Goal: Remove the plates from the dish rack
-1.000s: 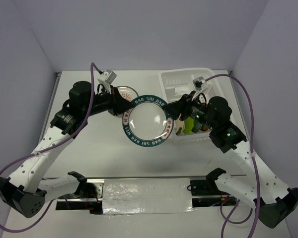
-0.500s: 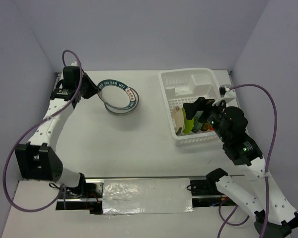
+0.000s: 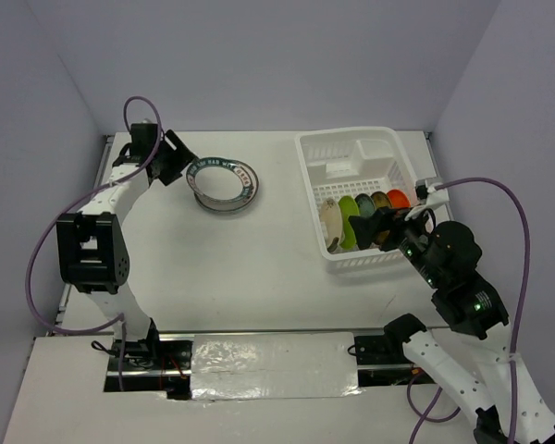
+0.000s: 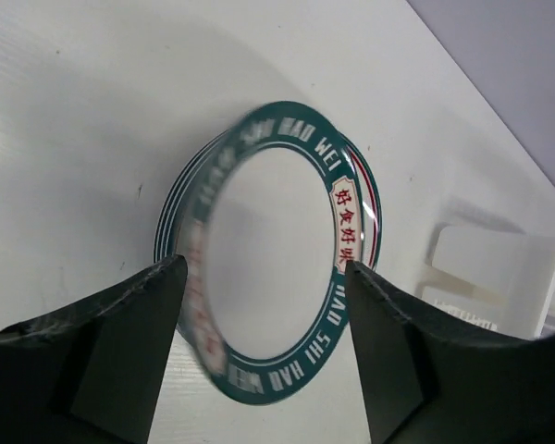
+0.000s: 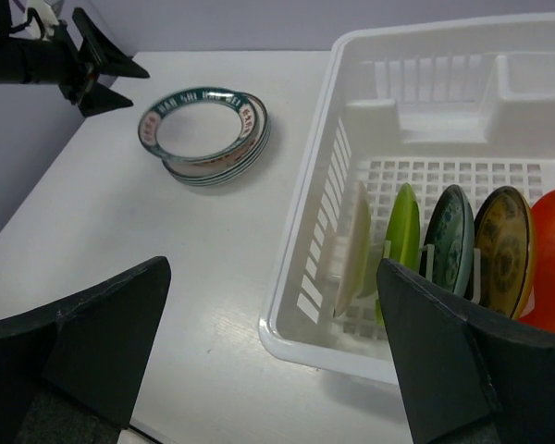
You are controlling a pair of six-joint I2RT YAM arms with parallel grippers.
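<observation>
With the far wall at 12 o'clock in the overhead view, the dish rack [image 5: 305, 277] stands on the white counter [image 3: 259, 268] toward 3 o'clock. Five plates stand on edge in a row across its 6 o'clock half. From the 9 o'clock side to the 3 o'clock side they are a cream-white plate [image 5: 351, 245], a lime green plate [image 5: 402, 239], a dark green plate [image 5: 449, 242], a yellow-brown patterned plate [image 5: 504, 245] and an orange-red plate [image 5: 553, 259]. Well apart from the rack, out at its 9 o'clock, the teal-rimmed plate [image 3: 222, 178] with white lettering lies on top of a stack of several plates, sitting a little askew on it. One edge of the upper plate is blurred in the left wrist view. The left tool [image 4: 265, 265] sits just off this stack at about 10 o'clock. Its fingers are spread apart and clear of the rim, so none of these plates is gripped. The right tool [image 5: 273, 266] hangs over the rack's 6 o'clock edge, just beside the standing plates. Its fingers are spread wide with nothing between them, and none of the five plates is touched.
</observation>
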